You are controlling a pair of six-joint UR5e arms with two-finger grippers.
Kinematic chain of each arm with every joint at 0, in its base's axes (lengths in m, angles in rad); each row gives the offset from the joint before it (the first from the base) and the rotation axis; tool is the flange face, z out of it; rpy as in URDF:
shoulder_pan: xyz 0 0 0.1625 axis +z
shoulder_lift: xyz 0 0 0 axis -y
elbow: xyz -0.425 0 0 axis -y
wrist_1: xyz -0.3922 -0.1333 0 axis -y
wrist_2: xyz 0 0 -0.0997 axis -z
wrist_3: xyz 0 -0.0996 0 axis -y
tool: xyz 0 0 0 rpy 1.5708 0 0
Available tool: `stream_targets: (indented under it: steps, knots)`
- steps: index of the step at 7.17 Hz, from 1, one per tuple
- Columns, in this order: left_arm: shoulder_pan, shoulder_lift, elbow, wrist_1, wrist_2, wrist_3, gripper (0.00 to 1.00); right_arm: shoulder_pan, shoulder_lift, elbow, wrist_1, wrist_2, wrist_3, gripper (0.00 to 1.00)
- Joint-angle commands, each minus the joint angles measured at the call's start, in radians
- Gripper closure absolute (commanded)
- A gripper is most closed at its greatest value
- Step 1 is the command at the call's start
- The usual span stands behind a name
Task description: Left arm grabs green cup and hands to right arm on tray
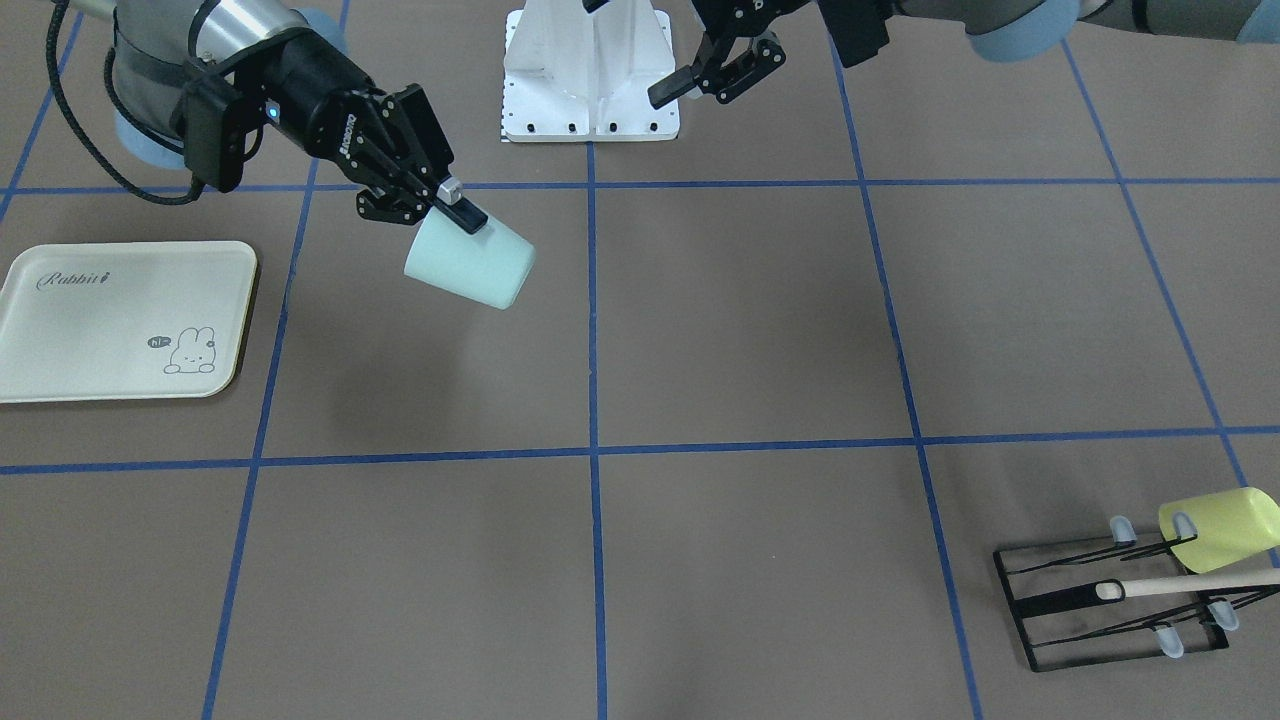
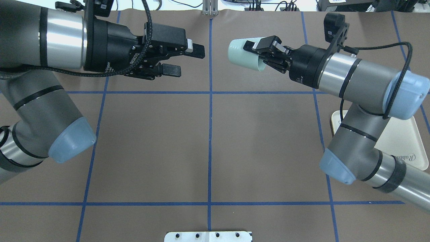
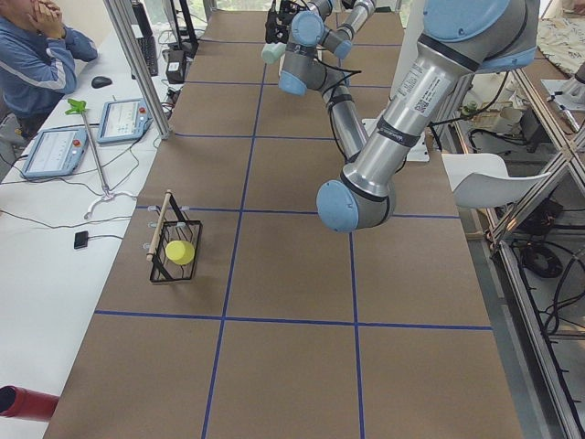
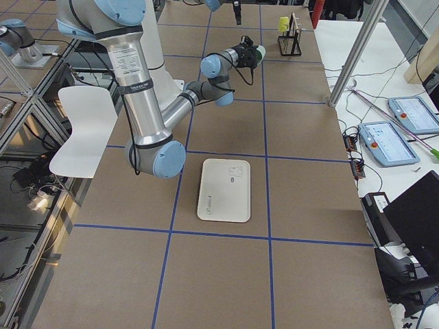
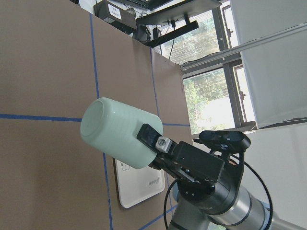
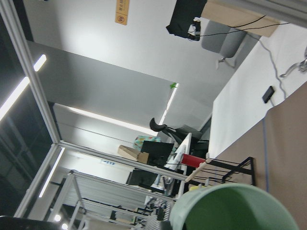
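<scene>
Right gripper [image 5: 151,140] astride green cup [image 5: 115,128] rim

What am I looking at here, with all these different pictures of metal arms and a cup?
These are two robot arms at one table, each ending in a two-finger gripper. Six cameras film the same moment: one faces the robot, one looks over its shoulders, two stand at the table's ends, and one rides on each wrist. The right gripper pinches a pale green cup by its rim and holds it sideways above the table. The left gripper is open and empty, facing the cup. On the table lie a cream tray with a bunny drawing, on the robot's right, and a black wire rack carrying a yellow-green cup and a wooden stick, on its left.
</scene>
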Motion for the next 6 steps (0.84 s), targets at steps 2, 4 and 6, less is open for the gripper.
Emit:
stream_targets:
  steps: [2, 4, 6]
  knots:
    - [-0.007, 0.068, 0.04, 0.075, 0.005, 0.174, 0.0, 0.206, -0.042, 0.075, -0.352, 0.309, -0.112, 1.0]
    - [-0.039, 0.088, 0.029, 0.362, 0.007, 0.412, 0.0, 0.29, -0.082, 0.139, -0.633, 0.406, -0.311, 1.0]
    - [-0.123, 0.123, 0.021, 0.662, 0.008, 0.68, 0.0, 0.305, -0.096, 0.193, -0.95, 0.405, -0.491, 1.0]
